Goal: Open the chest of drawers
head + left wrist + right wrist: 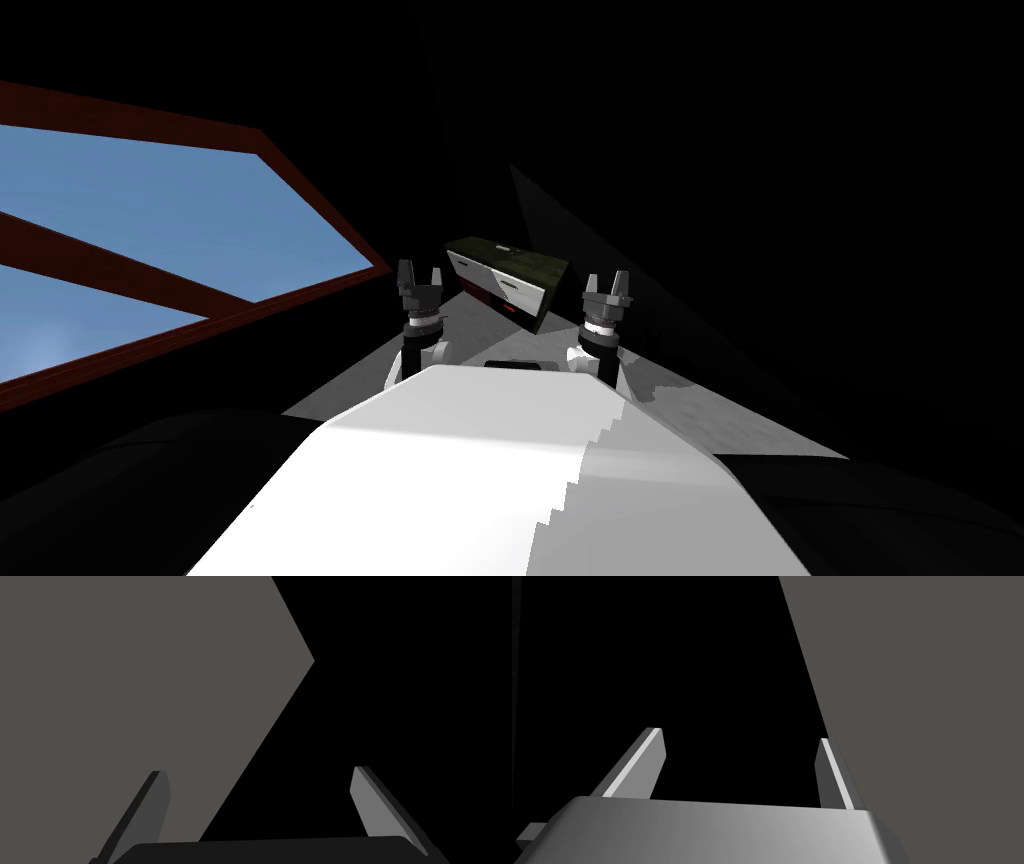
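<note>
A chest of drawers (505, 280) stood at the far end of the floor (700, 400); the left gripper (420, 272) and the right gripper (607, 280) hung short of it, fingers spread.

chest of drawers (505, 280) ahead, well apart | left hand (421, 272), right hand (606, 281): fingers spread | window (150, 225) left

I am in a room of a house. At ten o'clock a big window (150, 215) with a dark red frame shows blue sky. At twelve o'clock a small chest of drawers (500, 278) with white fronts stands on a grey floor (690, 405).
</note>
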Controlling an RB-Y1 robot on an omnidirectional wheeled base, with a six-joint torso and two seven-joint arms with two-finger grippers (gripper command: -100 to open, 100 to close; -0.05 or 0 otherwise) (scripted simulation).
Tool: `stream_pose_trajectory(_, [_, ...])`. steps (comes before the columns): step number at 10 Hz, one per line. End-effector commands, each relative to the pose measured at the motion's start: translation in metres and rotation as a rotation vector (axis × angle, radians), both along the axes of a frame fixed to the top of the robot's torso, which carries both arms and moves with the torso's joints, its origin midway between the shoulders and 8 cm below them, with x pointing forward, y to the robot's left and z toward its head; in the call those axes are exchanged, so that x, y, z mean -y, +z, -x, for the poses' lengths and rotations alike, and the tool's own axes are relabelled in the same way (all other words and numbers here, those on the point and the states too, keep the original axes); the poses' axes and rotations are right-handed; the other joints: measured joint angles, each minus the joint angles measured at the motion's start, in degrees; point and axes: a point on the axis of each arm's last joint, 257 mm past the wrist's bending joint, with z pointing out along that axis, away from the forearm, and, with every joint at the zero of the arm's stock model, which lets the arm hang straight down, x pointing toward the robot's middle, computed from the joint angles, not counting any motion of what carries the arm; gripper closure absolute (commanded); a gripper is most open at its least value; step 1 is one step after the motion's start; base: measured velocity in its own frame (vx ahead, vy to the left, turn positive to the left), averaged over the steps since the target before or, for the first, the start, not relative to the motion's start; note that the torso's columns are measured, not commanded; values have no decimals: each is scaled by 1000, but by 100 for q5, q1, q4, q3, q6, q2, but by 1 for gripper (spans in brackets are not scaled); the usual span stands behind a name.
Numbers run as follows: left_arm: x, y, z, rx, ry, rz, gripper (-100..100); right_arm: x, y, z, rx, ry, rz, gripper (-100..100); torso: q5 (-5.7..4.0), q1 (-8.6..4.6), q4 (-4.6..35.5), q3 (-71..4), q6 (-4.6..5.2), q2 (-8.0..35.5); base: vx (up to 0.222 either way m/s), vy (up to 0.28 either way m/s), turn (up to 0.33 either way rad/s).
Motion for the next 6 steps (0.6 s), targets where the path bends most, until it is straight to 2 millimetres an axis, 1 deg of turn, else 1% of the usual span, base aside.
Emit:
stream_pose_trajectory(1, [0,0,0,0,0,0,0,0,0,0,0,0,0,0,0,0,235,-467,0,232,0,0,0])
stream_pose_trajectory(3, [0,0,0,0,0,0,0,0,0,0,0,0,0,0,0,0,1006,-2014,0,1003,0,0,0])
stream_pose_trajectory(6, [0,0,0,0,0,0,0,0,0,0,0,0,0,0,0,0,2268,-4536,0,2269,0,0,0])
